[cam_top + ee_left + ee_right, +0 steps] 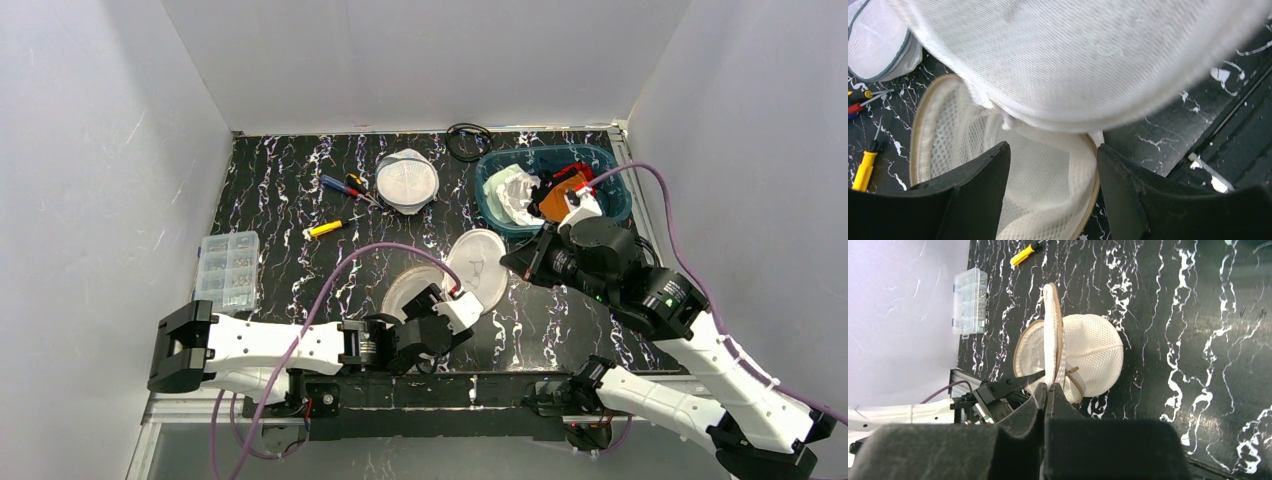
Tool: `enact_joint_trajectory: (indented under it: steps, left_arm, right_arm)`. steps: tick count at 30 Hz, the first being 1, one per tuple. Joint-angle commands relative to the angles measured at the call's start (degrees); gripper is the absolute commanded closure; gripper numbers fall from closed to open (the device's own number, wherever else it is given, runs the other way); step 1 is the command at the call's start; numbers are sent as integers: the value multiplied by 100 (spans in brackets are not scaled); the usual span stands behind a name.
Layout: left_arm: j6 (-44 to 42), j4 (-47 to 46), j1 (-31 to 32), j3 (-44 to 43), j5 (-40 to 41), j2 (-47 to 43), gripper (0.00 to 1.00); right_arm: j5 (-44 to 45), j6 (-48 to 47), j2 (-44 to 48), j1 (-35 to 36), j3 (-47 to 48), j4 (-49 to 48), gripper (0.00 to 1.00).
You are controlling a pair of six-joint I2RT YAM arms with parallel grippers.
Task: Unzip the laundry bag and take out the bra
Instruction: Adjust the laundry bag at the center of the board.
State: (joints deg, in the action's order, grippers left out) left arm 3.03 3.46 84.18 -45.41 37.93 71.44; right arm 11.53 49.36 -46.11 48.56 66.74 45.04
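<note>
**Bag open; bra next**

Bag [412, 290] lies mid-table. Right gripper [1048, 390] is clamped on its raised flap [478, 262]. Left gripper [1053, 150] hovers at the mouth, jaws parted, empty. Bra not distinguishable inside. Advice: hold flap high, reach deep, pinch fabric, not mesh.

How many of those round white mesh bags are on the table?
2. One mesh laundry bag lies at the far middle beside the screwdrivers; the other bag, opened, lies near the arms. More could be hidden in the teal bin.
</note>
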Motion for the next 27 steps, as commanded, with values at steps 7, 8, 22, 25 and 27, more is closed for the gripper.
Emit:
enact_joint_trajectory:
  steps: [7,8,22,25,27]
  left_arm:
    - [1477,136,17,-523,1041,810,35]
    - [1616,188,30,-545,1115,880,33]
    - [2573,1607,90,-908,2174,914,77]
    - [2508,1607,90,-868,2035,557,77]
    - [2441,1629,90,-843,1958,340,77]
  right_arm:
    - [360,1424,800,28,-910,-825,99]
    - [371,1591,896,24,-989,-876,99]
    - [702,1590,1118,26,-890,-611,99]
    - [769,1533,1170,30,-924,-533,99]
    - [828,1463,1198,25,-935,-483,99]
